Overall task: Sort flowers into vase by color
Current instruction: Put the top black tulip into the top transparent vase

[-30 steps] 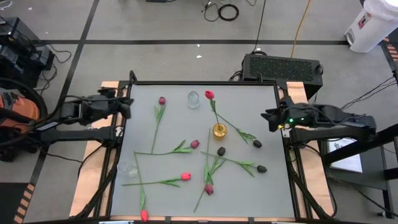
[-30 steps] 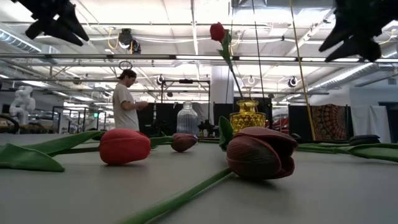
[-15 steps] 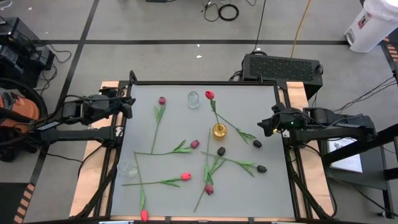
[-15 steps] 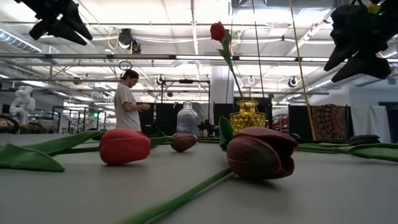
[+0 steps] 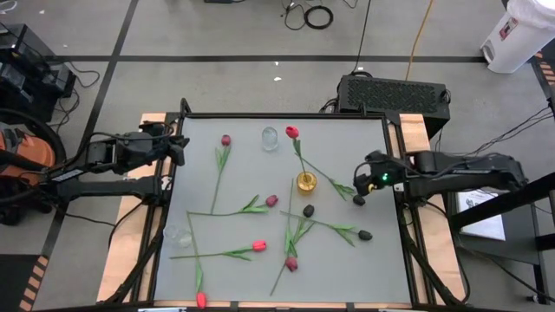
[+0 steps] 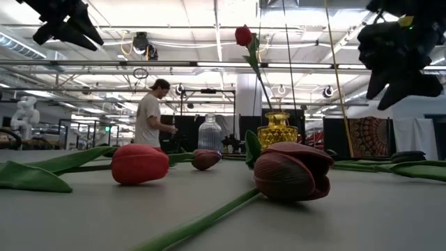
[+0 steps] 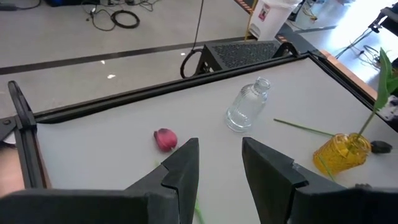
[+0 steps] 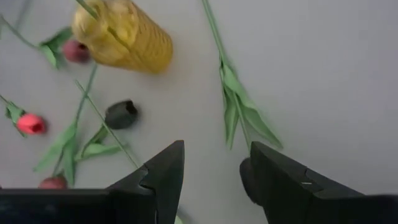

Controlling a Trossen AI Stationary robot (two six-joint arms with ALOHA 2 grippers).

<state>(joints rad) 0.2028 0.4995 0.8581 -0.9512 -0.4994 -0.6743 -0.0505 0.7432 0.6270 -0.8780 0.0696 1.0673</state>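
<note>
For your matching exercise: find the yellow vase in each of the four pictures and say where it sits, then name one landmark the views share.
High view: yellow vase at table centre.
Low view: yellow vase far back, right of centre.
Left wrist view: yellow vase at the right edge.
Right wrist view: yellow vase at the top, left of centre.
Shared landmark: the red tulip standing in it.

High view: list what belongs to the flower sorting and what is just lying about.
Belongs to the job:
- artificial tulips lying on the table, e.g. bright red one, black one
- yellow glass vase holding a red tulip
- clear glass vase

Just lying about:
- coiled black cable
- black vented box
</note>
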